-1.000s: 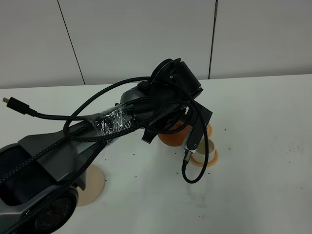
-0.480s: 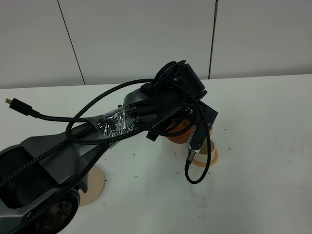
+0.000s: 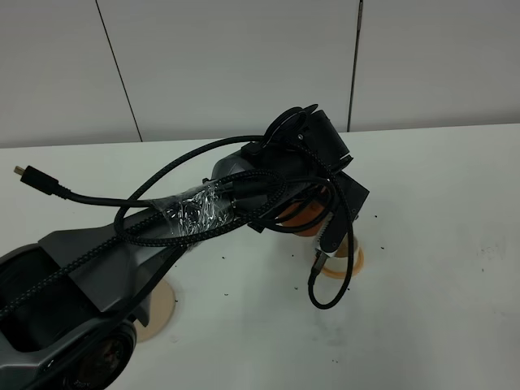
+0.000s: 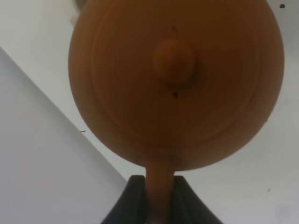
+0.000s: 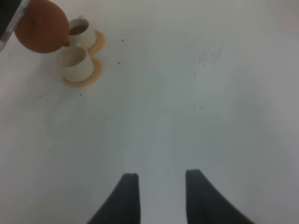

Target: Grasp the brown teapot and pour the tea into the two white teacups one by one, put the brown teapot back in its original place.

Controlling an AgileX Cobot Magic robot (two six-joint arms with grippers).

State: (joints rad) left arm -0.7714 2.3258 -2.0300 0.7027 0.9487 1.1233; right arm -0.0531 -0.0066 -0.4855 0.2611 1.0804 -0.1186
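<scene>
Left wrist view: the left gripper (image 4: 159,184) pinches the loop handle (image 4: 161,165) of the squat reddish-brown clay teapot (image 4: 177,84), held aloft right beside the two cream-white teacups (image 5: 74,59) (right gripper (image 5: 162,173) hangs spread, empty). If the thin handle swivels, the pour may miss onto the orange saucers (image 5: 93,73).

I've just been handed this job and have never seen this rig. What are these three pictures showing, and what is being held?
This is a two-armed robot at a white table. The high picture looks down from a camera off the arms, and the dark, cabled left arm fills much of it. The other two pictures come from a camera on each wrist. The left gripper is shut on the handle of the brown teapot, held by two white teacups on orange saucers. The right gripper is open and empty. The beige coaster has no pot on it.
</scene>
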